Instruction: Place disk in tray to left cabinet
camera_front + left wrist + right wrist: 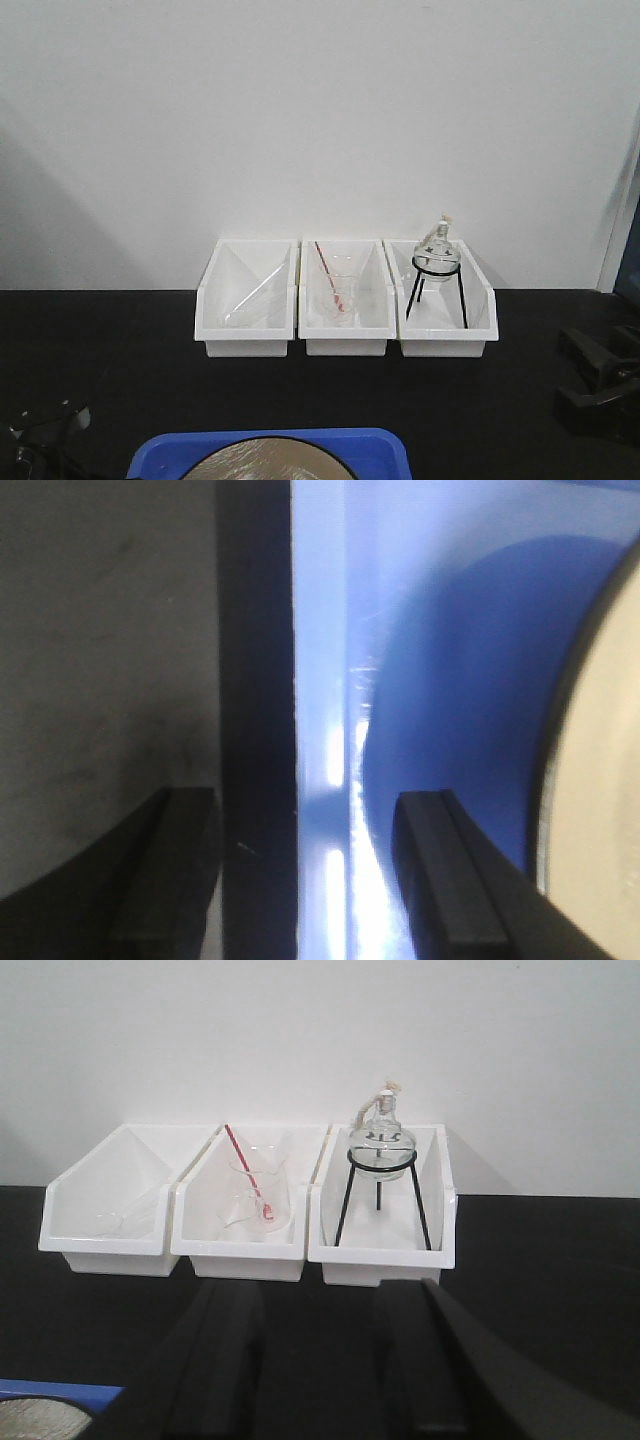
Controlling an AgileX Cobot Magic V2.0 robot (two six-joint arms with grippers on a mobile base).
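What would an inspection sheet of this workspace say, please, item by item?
Surface: black tabletop.
Job's things: disk lies in the blue tray at the near edge; left cabinet is the leftmost white bin by the wall.
Clutter: two more white bins along the wall; the middle one holds a glass beaker with a red rod, the right one a glass lamp on a black tripod.
Grippers: left claw open, astride the tray's rim, one finger outside, one inside; right claw open, holding nothing, facing the bins.
Cables: nothing seen.
Surroundings: plain white wall behind the bins.
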